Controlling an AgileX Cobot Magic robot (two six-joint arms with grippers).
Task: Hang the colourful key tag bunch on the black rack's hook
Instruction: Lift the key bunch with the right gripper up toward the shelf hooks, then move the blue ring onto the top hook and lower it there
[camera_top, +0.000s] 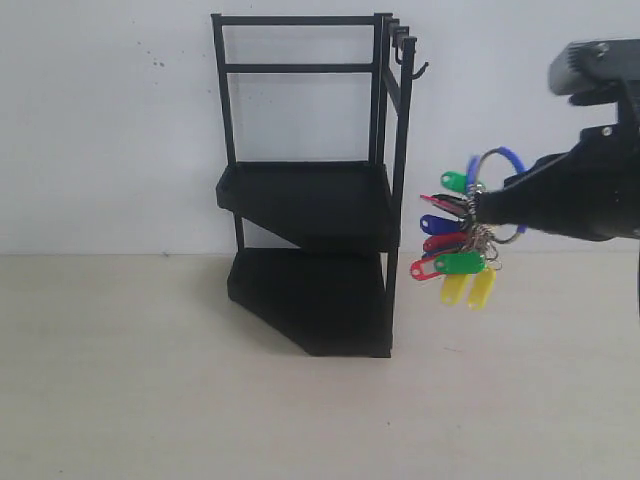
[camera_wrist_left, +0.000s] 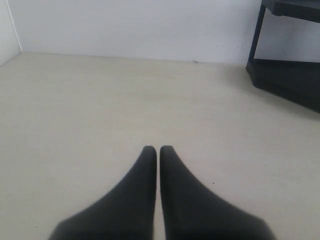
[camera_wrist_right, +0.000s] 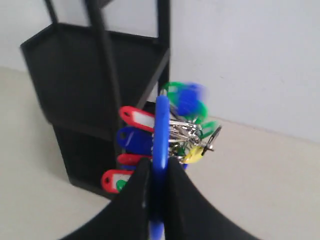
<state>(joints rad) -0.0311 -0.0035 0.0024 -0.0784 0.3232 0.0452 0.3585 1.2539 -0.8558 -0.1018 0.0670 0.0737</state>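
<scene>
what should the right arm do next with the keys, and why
Probably raise the right gripper: it pinches the blue loop of the bunch beside the rack, well below the hook, so the loop likely needs height first.

Black rack (camera_top: 310, 240): one, just ahead of the right gripper's (camera_wrist_right: 156, 162) tips.
Trays: two, upper (camera_top: 300, 195) and lower (camera_top: 310, 300).
Hooks (camera_top: 418, 70): more than one, above the right gripper.
Key tag bunch (camera_top: 455, 240): one, pinched in the right gripper.
Yellow tags (camera_top: 455, 288): two.
Green tags (camera_top: 460, 263): two.
Red tags (camera_top: 445, 242): at least two.
Blue tags (camera_top: 440, 224): at least two.
Grippers: two, the left gripper (camera_wrist_left: 158, 150) bare.
</scene>
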